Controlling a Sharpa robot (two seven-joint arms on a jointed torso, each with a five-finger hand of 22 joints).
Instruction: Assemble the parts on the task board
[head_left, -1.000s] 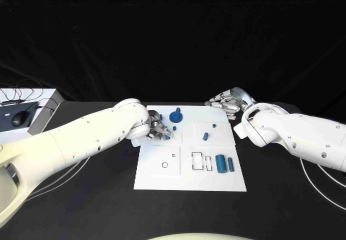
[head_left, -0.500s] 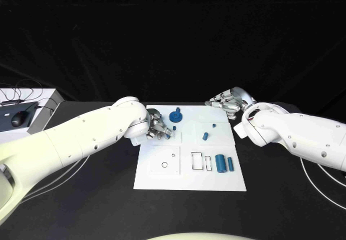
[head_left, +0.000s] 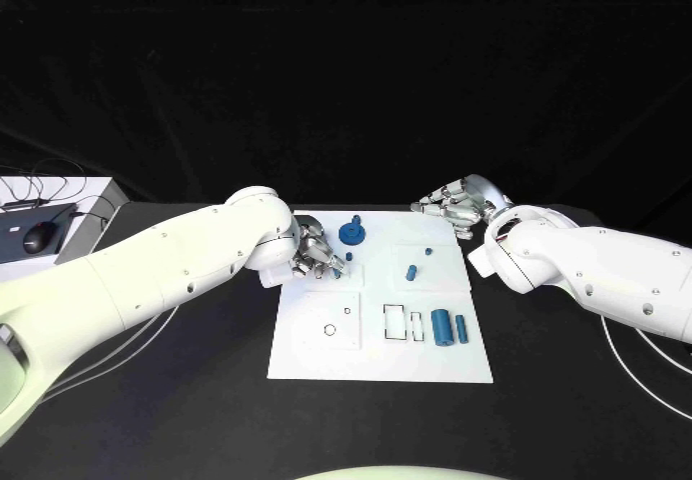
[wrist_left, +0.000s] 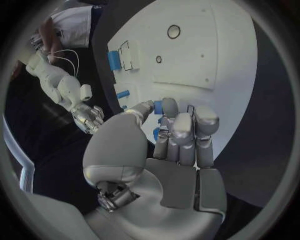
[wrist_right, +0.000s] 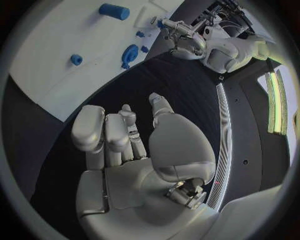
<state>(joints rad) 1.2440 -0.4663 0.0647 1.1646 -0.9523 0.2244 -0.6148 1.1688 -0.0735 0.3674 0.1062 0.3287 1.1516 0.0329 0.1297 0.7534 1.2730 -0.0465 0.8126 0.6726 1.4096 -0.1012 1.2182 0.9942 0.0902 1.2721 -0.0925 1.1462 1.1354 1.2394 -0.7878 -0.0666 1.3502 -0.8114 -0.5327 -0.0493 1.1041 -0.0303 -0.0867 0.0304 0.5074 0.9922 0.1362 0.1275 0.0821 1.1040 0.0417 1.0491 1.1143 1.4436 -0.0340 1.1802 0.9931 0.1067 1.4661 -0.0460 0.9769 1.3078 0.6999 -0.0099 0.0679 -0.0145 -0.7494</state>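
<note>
Item: white rectangular task board, flat in the middle of the black table, long side running away from the robot.

Near end: bare white surface. Next out, a small ring-shaped hole toward the left, then black-outlined rectangular slots, and just right of these two blue cylinders lying side by side, one thick and one thin, long axes pointing away from the robot.

Middle: short blue peg, apart from both hands.

Far left: silver left hand over the board's left edge, fingers drawn together on a small blue part; the left wrist view shows it nipped between thumb and fingertips. Judged the active hand. The round blue gear-like piece stands just beyond and right of it.

Far right: silver right hand off the board's far right corner, above the table, fingers curled inward, nothing in them; well apart from every part.

Relation governing the next move: the held part is at the far left, and the open seats lie nearer the robot, toward the ring-shaped hole. Which seat fits it cannot be told. Nothing stands between.
</note>
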